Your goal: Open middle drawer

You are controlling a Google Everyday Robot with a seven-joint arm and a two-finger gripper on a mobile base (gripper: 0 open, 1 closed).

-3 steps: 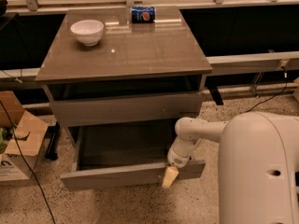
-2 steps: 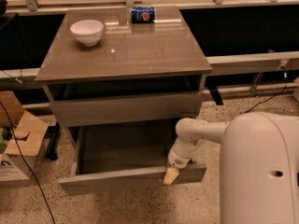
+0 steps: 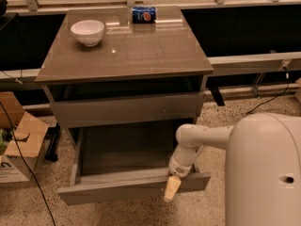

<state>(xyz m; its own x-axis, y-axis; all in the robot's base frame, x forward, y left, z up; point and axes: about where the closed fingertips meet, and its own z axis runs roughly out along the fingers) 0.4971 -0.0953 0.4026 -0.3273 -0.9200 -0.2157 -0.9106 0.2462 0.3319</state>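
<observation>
The middle drawer (image 3: pixel 117 192) is pulled well out of the grey-brown cabinet toward me, and its shallow inside looks bare. The taller top front (image 3: pixel 124 109) above it is closed. The lowest front is hidden under the open drawer. My gripper (image 3: pixel 172 186) is at the top edge of the middle drawer's front, right of centre, with a pale tip hanging down in front of the panel. My white arm (image 3: pixel 202 138) reaches to it from the right.
A white bowl (image 3: pixel 88 32) and a blue can (image 3: pixel 143 14) are on the cabinet top (image 3: pixel 127 55). Cardboard boxes (image 3: pixel 19 145) and a black cable (image 3: pixel 21 154) are on the floor at the left. My white body (image 3: pixel 263 173) fills the lower right.
The middle drawer has slid further out toward me, and my gripper has moved forward with its front edge.
</observation>
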